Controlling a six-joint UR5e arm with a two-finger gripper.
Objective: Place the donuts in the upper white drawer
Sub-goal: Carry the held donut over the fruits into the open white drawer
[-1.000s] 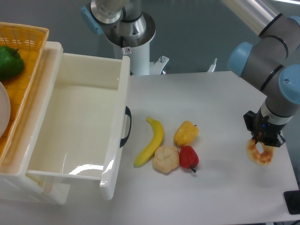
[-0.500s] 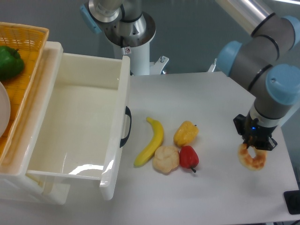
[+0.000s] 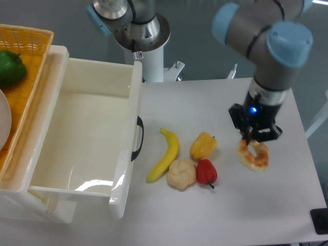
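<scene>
The gripper [image 3: 250, 141] holds the donut [image 3: 253, 155] clamped at right of centre, lifted but far from the open, unfilled upper white drawer [image 3: 87, 138] at left.

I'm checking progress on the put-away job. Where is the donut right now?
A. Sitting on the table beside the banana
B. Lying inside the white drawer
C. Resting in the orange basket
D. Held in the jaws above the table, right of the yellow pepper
D: the donut hangs from the gripper to the right of the yellow pepper, while the white drawer holds nothing.
</scene>
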